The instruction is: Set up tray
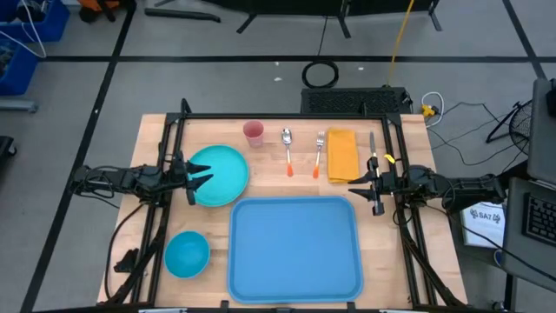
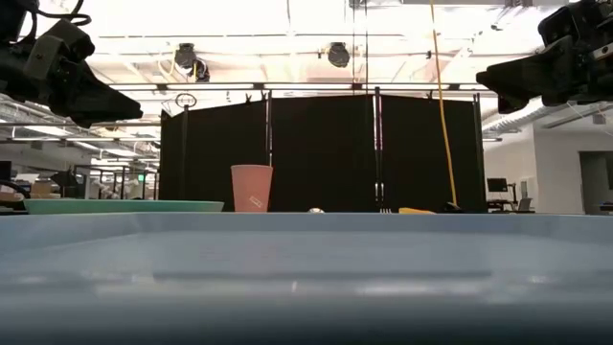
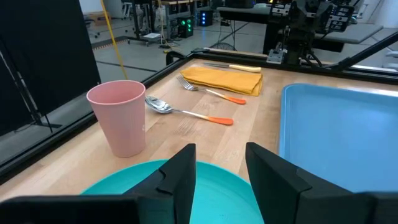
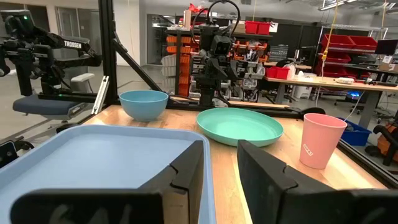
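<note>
High view shows one light-blue tray (image 1: pixel 295 248) lying flat at the near middle of the table (image 1: pixel 156 217), empty, with one teal plate (image 1: pixel 221 174) beyond its left corner and one small blue bowl (image 1: pixel 187 254) to its left. Along the far edge sit one yellow napkin (image 1: pixel 342 154), one pink cup (image 1: pixel 254 133), one spoon (image 1: pixel 287 149), one fork (image 1: pixel 318 153) and one knife (image 1: pixel 372 146). Both arms hang clear of everything, left gripper (image 1: pixel 201 176) over the plate's left rim and right gripper (image 1: pixel 356 191) just off the tray's far right corner, each with fingers parted and holding nothing
</note>
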Available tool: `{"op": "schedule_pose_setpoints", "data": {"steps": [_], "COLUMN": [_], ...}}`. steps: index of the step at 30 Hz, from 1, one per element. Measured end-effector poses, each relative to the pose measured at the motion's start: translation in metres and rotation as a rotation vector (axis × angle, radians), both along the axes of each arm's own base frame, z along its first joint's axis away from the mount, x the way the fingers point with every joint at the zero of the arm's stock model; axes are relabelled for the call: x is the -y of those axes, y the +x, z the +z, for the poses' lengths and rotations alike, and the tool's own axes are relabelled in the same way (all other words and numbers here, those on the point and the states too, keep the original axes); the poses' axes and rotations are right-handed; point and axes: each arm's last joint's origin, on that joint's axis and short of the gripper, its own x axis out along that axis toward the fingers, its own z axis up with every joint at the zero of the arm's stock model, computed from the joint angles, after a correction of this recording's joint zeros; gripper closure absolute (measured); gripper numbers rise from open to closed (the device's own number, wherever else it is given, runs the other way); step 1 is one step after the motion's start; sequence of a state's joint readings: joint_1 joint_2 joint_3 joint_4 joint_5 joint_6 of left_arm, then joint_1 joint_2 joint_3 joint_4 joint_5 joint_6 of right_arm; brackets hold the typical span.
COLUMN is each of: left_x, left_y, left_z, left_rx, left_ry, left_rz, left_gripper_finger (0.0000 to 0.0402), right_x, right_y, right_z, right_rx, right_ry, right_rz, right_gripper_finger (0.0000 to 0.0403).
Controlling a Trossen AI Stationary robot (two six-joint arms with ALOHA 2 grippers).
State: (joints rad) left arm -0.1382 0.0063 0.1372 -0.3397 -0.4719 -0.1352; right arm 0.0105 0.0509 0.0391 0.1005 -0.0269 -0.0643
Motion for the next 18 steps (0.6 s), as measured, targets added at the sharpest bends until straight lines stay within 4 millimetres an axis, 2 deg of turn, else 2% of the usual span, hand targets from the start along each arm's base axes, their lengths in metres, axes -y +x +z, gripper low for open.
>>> {"op": "schedule_pose_setpoints", "data": {"steps": [18], "left_x": [-0.0011], "left_y": [0.0000], "left_z": [0.0001], "left_rx": [0.001], "left_ry": [0.000], "left_rz": [0.013], "left_gripper_finger": [0.0256], "right_x": [0.0000], "right_y": [0.0000], "right_z": [0.0000], "right_rx": [0.000], "right_ry": [0.000], "right_rz": [0.000], "right_gripper_finger": [0.0314]}}
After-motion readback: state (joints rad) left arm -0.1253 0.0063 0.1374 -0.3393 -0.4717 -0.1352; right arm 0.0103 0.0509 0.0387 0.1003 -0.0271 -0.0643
